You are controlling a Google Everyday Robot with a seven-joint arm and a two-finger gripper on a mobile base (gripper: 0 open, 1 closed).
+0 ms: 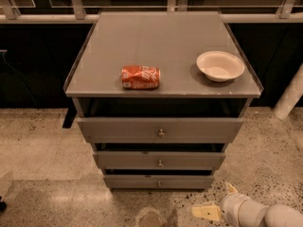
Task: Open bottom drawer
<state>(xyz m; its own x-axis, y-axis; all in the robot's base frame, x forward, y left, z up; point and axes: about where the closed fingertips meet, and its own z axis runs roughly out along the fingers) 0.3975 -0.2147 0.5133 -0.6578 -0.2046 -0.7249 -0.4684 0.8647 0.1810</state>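
The bottom drawer (158, 181) is the narrowest grey front of three, low on the cabinet, with one small round metal knob (158, 184) at its centre. It stands out from the cabinet less than the two drawer fronts above it. My gripper (215, 201) is at the lower right of the camera view, near the floor, below and to the right of the bottom drawer and apart from it. Two pale yellow fingertips (205, 212) show on the white arm (258, 213). Nothing is between them.
The middle drawer (159, 160) and top drawer (160, 130) stand out further above it. A crushed red can (140, 77) and a white bowl (219, 65) lie on the cabinet top (161, 37). Speckled floor (42, 164) surrounds the cabinet; a white post (289, 98) stands at right.
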